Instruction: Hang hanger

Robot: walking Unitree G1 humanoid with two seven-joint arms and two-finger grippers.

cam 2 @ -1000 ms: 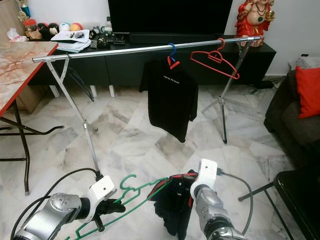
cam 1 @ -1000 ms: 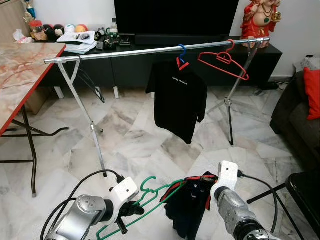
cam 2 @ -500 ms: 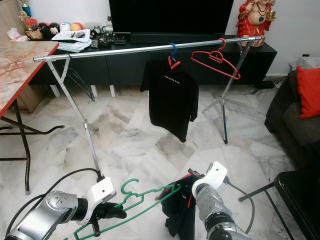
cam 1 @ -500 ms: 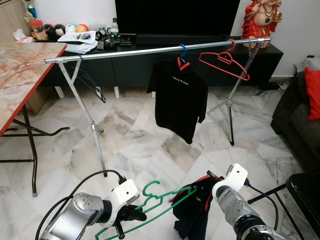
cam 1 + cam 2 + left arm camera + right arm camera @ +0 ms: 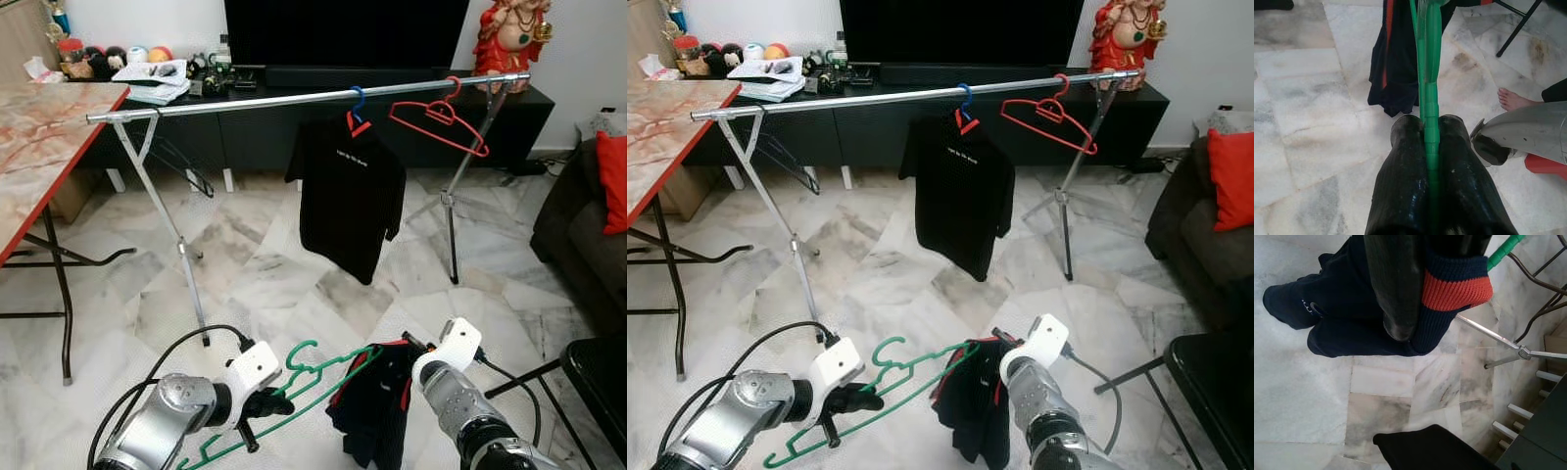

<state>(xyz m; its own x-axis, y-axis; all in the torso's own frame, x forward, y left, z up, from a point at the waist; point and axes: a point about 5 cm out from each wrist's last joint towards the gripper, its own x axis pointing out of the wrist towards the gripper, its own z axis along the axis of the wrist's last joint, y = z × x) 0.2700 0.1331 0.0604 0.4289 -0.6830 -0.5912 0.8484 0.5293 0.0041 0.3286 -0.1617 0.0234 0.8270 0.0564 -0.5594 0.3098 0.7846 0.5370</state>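
Note:
A green hanger (image 5: pixel 315 376) is low over the floor, with my left gripper (image 5: pixel 1431 128) shut on its upper arm. A dark navy garment (image 5: pixel 377 406) with red-orange trim hangs from the hanger's right end. My right gripper (image 5: pixel 1422 298) is shut on the garment's ribbed collar. Beyond them a silver rail (image 5: pixel 245 102) spans the room. It carries a black T-shirt (image 5: pixel 348 191) on a blue hanger (image 5: pixel 357 99) and an empty red hanger (image 5: pixel 438 122).
A marble-topped table (image 5: pixel 39 137) stands at the left, and a black TV console (image 5: pixel 265 137) stands behind the rail. A dark sofa (image 5: pixel 588 220) and a black stool (image 5: pixel 600 377) are at the right. A person's bare foot (image 5: pixel 1512 99) is on the floor near my left gripper.
The green hanger and the garment dipped, then rose a little and shifted right. Both grippers kept their hold.

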